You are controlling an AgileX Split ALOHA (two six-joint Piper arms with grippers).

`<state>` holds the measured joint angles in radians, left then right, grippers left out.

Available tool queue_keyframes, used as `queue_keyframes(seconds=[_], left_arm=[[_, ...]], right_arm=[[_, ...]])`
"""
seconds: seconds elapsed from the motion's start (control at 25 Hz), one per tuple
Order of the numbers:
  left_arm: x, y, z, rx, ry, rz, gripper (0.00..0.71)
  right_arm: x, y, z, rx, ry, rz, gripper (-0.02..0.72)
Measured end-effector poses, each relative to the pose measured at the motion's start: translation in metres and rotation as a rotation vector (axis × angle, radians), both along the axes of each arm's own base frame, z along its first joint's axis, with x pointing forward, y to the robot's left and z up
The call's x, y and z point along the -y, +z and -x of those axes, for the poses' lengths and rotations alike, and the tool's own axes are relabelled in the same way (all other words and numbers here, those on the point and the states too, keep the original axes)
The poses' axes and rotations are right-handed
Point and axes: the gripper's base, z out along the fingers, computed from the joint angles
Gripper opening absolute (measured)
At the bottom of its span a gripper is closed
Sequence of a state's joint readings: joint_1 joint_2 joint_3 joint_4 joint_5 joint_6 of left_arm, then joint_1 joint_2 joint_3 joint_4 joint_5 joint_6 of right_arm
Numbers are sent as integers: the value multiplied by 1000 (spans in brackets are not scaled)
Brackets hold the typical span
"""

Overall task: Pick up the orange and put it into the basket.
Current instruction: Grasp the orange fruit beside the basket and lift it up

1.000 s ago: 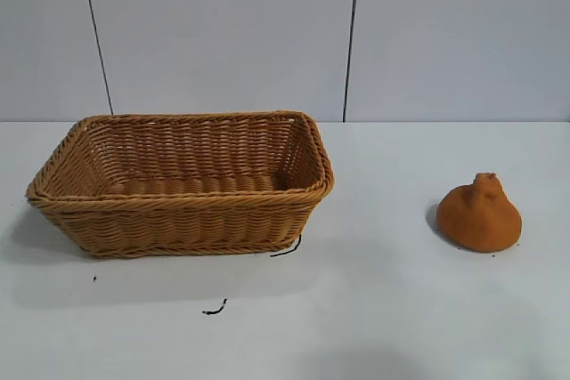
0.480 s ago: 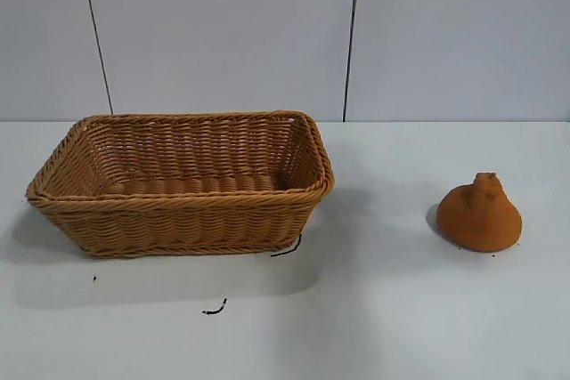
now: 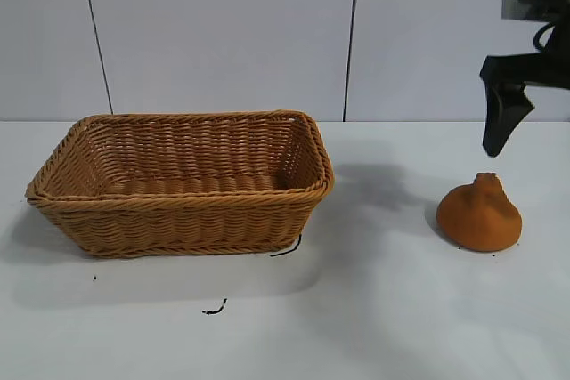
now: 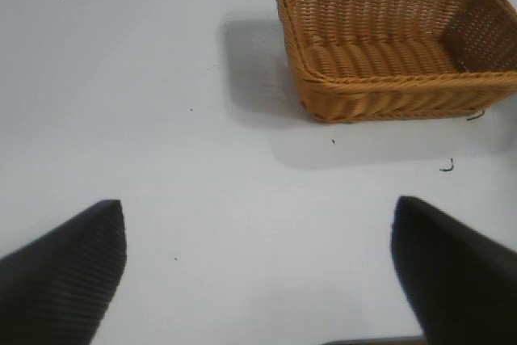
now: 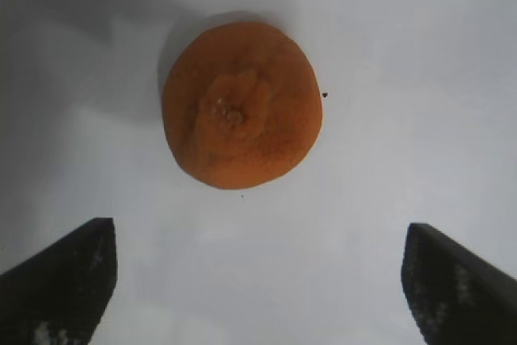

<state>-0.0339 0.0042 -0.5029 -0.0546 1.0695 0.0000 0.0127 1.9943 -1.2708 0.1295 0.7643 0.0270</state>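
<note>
Sitting on the white counter [image 3: 383, 309] at about 3 o'clock is one orange [image 3: 479, 215], well apart from the basket. It has a wide round bottom and a bumpy knob on top. It looks light and firm, with a dull, rough skin that should not slip much. I think the best place to hold it is around the wide bottom part, one finger on each side, because the knob is too small and lumpy to pinch.

Over at 9 o'clock is one basket [image 3: 183, 220], big and woven, with nothing in it. Two little black marks lie on the counter near its front.

Up above the orange, farther back, hangs the right hand [image 3: 499, 122]. Its own camera shows its fingers [image 5: 56, 280] spread wide, with the orange beyond them, not touched. The left hand [image 4: 258, 280] is also spread open, hanging over bare counter well away from the basket.
</note>
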Motion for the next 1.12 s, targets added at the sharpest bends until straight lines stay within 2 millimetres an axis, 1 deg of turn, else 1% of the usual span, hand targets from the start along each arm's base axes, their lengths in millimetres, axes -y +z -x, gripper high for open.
queue_keyframes(seconds=[0.16, 0.24, 0.28, 0.32, 0.4, 0.52, 0.6, 0.64, 0.72, 0.8, 0.84, 1.04, 1.12], left_arm=[[0, 0, 0, 0, 0, 0, 639], [0, 0, 0, 0, 0, 0, 639], [0, 0, 0, 0, 0, 0, 639], [0, 0, 0, 0, 0, 0, 639], [0, 0, 0, 1, 0, 0, 639], [0, 0, 0, 1, 0, 0, 639], [0, 0, 0, 1, 0, 0, 639], [0, 0, 0, 1, 0, 0, 639], [0, 0, 0, 1, 0, 0, 639], [0, 0, 0, 1, 0, 0, 639], [0, 0, 0, 1, 0, 0, 639], [0, 0, 0, 1, 0, 0, 639], [0, 0, 0, 1, 0, 0, 639]], right_arm=[[0, -19, -5, -7, -4, 2, 681], [0, -23, -6, -3, -9, -2, 652], [0, -23, -6, 0, -11, -4, 624], [0, -23, -7, 3, -12, -4, 576], [0, -23, -7, 12, -15, -6, 443], [-1, -22, -8, 15, -15, -9, 176], [-1, -16, -8, 26, 0, -6, 68], [-1, -13, -7, 29, 8, -6, 41], [-1, -2, -8, 39, 28, -5, 32], [-1, 16, -11, 58, 39, -6, 32], [-1, 28, -13, 75, 44, -3, 32], [-2, 104, -28, 228, 57, -10, 32], [-4, 125, -33, 262, 67, -11, 32]])
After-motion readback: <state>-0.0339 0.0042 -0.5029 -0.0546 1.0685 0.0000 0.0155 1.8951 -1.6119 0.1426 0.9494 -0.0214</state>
